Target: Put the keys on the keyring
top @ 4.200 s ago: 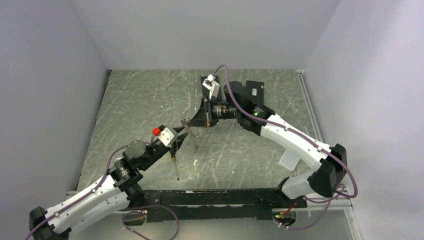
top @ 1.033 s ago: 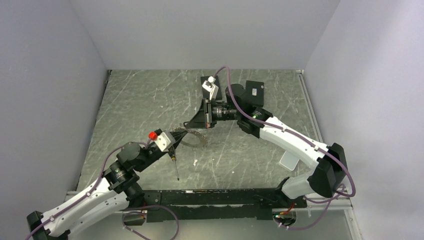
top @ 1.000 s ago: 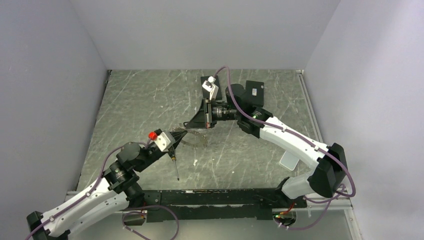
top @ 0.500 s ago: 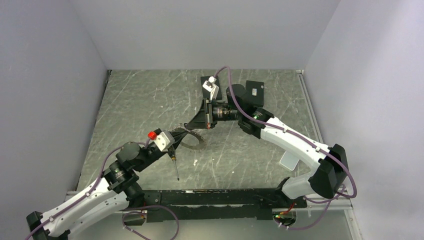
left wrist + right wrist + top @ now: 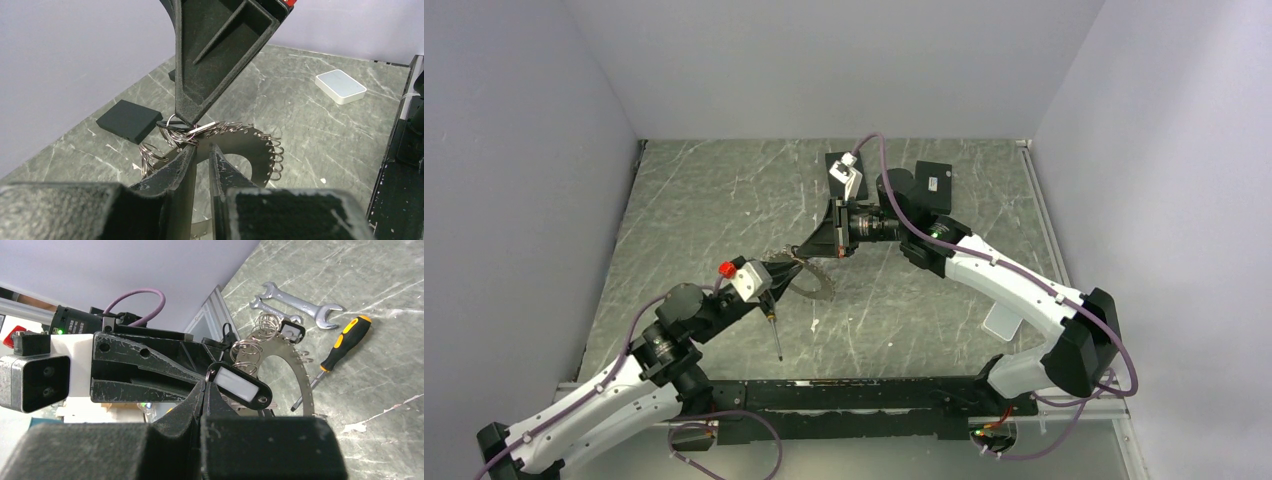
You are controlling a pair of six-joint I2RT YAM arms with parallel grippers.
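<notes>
grey metal makes up the keyring (image 5: 252,145), which shows as a flat crescent band with a toothed outer rim. it sits near the middle of the table (image 5: 694,200), slightly toward the left and near edges, between the two arms. it stands tilted on edge rather than lying flat, and i cannot tell whether it touches the surface. the keys (image 5: 274,150) show only as small grey wire-like loops strung along that rim, with a looser cluster at the band's end nearest the grippers.

the left gripper (image 5: 202,149) has its fingers pressed close, leaving only a thin slit, and the band's near end runs into that slit, so it is closing on the keyring. the right gripper (image 5: 202,390) reaches in from the far side, its fingers clenched on a black tag (image 5: 239,385) with a white label, at the small ring at the tag's end. the two gripper tips meet almost touching, just beside the loose loops.

a yellow-and-black screwdriver (image 5: 340,347) lies on the table toward the near edge, with two silver wrenches (image 5: 300,302) beside it. a black block (image 5: 129,120) lies toward the far edge and a white box (image 5: 340,86) toward the right edge.
</notes>
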